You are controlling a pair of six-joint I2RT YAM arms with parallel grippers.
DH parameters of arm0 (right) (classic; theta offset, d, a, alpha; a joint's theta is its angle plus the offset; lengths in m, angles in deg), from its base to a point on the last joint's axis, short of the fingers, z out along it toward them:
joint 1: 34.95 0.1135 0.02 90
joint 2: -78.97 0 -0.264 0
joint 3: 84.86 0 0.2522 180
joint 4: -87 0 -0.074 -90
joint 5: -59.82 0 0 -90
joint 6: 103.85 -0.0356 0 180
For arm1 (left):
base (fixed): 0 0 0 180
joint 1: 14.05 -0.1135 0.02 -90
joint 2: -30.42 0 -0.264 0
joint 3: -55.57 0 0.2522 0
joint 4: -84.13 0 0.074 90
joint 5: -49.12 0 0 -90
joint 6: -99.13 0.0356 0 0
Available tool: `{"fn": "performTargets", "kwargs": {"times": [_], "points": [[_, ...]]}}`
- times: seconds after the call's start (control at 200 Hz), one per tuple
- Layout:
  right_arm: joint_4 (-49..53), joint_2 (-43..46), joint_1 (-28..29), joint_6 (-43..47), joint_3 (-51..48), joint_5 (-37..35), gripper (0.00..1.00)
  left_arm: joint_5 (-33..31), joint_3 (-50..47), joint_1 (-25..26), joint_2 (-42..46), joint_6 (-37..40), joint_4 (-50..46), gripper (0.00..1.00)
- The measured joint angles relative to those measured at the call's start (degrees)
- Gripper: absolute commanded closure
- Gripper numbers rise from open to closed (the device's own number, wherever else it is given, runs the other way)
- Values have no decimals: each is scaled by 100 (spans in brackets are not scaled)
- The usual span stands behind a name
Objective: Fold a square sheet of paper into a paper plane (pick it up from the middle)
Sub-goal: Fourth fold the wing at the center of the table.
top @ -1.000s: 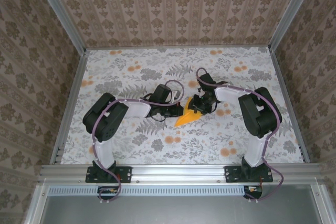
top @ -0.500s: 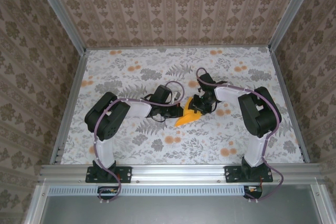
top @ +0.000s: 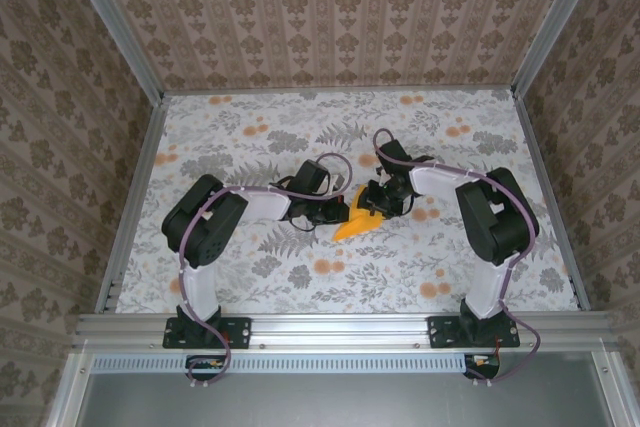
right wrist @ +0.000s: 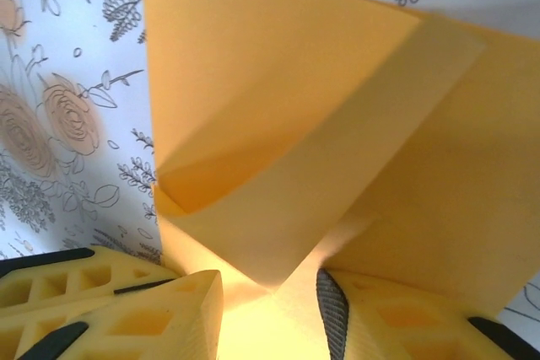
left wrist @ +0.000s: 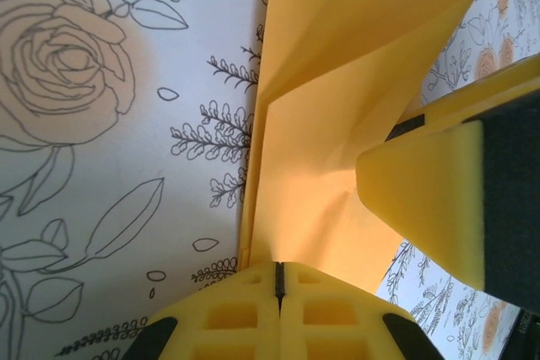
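I am looking over the table point(top: 480, 277) and judging the job as roughly midway. The sheet of paper point(top: 357, 219) is lying at the middle of the table, no longer a flat square. It is showing slanted flaps and a point toward the near edge, but it is not yet looking like a slim dart, so I reckon the narrowing folds and wings are left. Just right of the table's middle, the right gripper point(right wrist: 270, 292) is open around a raised fold. Just left of it, the left gripper point(left wrist: 278, 276) is closed against the sheet's edge.
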Motion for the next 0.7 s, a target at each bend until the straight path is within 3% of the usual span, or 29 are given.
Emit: {"fn": "performTargets", "kwargs": {"times": [0.21, 0.35, 0.7], "points": [[-120, 752, -68, 48, -374, 7, 60, -48, 107, 0, -9, 0, -260, 100], [-476, 1252, -74, 184, -516, 186, 69, -55, 125, 2, -9, 2, -299, 100], [-1185, 592, -33, 267, -656, 702, 86, -4, 291, 7, -90, 166, -533, 100]]}}
